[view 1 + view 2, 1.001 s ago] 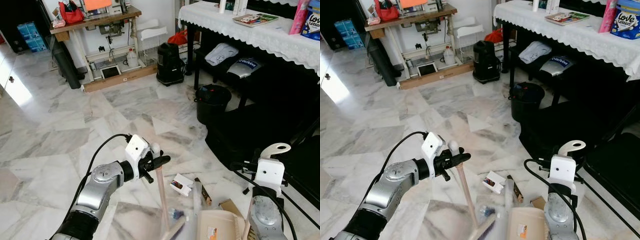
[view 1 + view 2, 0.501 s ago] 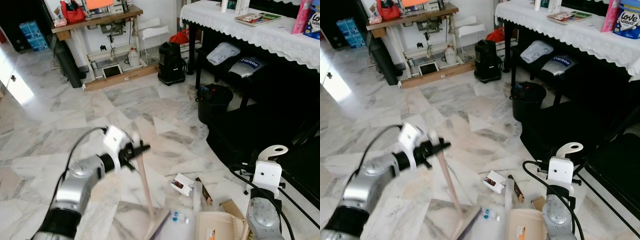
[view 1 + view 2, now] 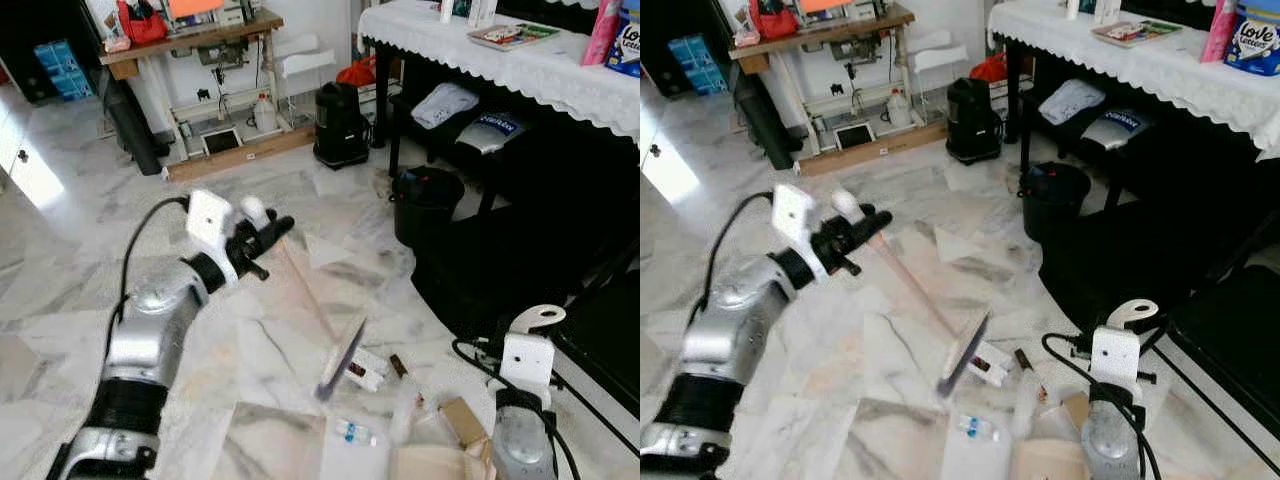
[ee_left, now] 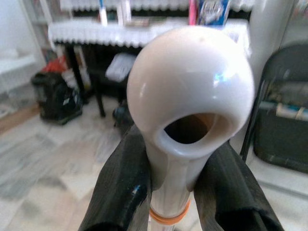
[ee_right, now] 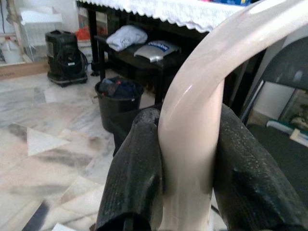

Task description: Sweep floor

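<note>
My left gripper [image 3: 260, 233] is raised over the marble floor, shut on the top of a broom handle [image 3: 300, 285] with a white rounded knob [image 4: 190, 86]. The stick slants down to the brush head [image 3: 339, 358], which is blurred and seems off the floor. Black fingers [image 4: 120, 192] press both sides of the handle. My right gripper [image 5: 187, 125] is shut on the curved beige dustpan handle [image 3: 532, 318] at the bottom right. The dustpan [image 3: 430, 462] lies low in front of me. Litter lies by it: a small white box [image 3: 366, 369], a small bottle [image 3: 352, 432], and a cardboard scrap [image 3: 460, 418].
A black bin [image 3: 425, 202] stands ahead to the right beside dark furniture under a table with a white lace cloth [image 3: 500, 55]. A black canister [image 3: 340, 125] and a wooden workbench [image 3: 190, 45] stand at the back. Open marble floor lies to the left.
My left arm has swung the broom up and away from me. The brush head left the floor beside the dustpan and now hangs farther out. The dustpan sits lower in view.
</note>
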Tool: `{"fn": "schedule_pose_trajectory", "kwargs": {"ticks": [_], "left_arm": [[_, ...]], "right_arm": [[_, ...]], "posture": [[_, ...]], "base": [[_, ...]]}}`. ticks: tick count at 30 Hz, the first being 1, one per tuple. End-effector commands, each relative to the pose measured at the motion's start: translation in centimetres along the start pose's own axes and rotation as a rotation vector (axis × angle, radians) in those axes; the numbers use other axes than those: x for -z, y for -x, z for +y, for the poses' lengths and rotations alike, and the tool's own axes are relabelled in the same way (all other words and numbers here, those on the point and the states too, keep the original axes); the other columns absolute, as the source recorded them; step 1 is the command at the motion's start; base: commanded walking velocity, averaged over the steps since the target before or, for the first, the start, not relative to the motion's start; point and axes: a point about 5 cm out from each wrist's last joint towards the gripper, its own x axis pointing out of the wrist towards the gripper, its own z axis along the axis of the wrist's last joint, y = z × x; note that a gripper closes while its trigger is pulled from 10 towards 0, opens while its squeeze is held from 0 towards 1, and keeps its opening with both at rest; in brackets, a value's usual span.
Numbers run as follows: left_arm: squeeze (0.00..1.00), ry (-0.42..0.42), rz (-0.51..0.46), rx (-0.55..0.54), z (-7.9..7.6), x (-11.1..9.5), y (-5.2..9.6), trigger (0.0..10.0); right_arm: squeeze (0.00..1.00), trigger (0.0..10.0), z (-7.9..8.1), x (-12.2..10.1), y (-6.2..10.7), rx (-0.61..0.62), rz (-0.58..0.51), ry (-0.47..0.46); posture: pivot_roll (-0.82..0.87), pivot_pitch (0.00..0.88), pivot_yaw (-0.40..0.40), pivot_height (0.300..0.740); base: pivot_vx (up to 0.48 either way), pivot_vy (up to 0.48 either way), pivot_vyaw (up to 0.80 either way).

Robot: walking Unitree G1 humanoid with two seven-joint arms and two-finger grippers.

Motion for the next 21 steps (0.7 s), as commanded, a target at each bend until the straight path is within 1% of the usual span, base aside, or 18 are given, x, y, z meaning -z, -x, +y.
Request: {"fn": "schedule_pose_trajectory", "kwargs": {"ticks": [1, 3, 4, 5, 8, 13, 19, 21], "left_arm": [[0.00, -0.039, 0.012, -0.032, 0.2, 0.6, -0.2, 10.0], [0.00, -0.041, 0.031, -0.053, 0.2, 1.3, -0.3, 10.0], [0.00, -0.041, 0.031, -0.053, 0.2, 1.3, -0.3, 10.0], [0.00, -0.023, 0.039, -0.056, 0.1, 1.8, -0.4, 10.0], [0.00, -0.037, 0.087, -0.021, -0.4, 3.1, -0.6, 10.0], [0.00, -0.026, 0.108, 0.002, -0.8, 3.8, -0.9, 10.0], [0.00, -0.015, 0.144, 0.107, -2.2, 4.8, -0.8, 10.0], [0.00, -0.015, 0.146, 0.114, -2.3, 4.9, -0.8, 10.0]], "right_arm": [[0.00, 10.0, 0.5, -0.6, -0.2, -0.007, -0.033, -0.009], [0.00, 10.0, 0.4, -0.5, -0.2, -0.002, -0.032, -0.009], [0.00, 10.0, 0.4, -0.5, -0.2, -0.002, -0.032, -0.009], [0.00, 10.0, 0.3, -0.3, -0.1, 0.002, -0.029, -0.007], [0.00, 10.0, 0.1, -0.1, 0.0, 0.007, -0.023, -0.001], [0.00, 10.0, -0.1, 0.1, 0.0, 0.015, -0.021, 0.002], [0.00, 10.0, 0.1, -0.1, -0.4, 0.015, -0.026, 0.002], [0.00, 10.0, 0.2, -0.1, -0.4, 0.014, -0.028, 0.002]], "posture": [[0.00, 0.000, 0.117, 0.740], [0.00, 0.000, 0.117, 0.740], [0.00, 0.000, 0.117, 0.740], [0.00, 0.000, 0.118, 0.740], [-0.01, 0.000, 0.119, 0.740], [-0.01, 0.000, 0.121, 0.740], [0.00, 0.005, 0.124, 0.740], [0.01, 0.006, 0.124, 0.740]], "base": [[0.000, 0.000, 0.00], [0.000, 0.000, 0.00], [0.000, 0.000, 0.00], [0.000, 0.000, 0.00], [0.000, 0.000, 0.00], [0.000, 0.000, 0.00], [0.000, 0.000, 0.00], [0.000, 0.000, 0.00]]}}
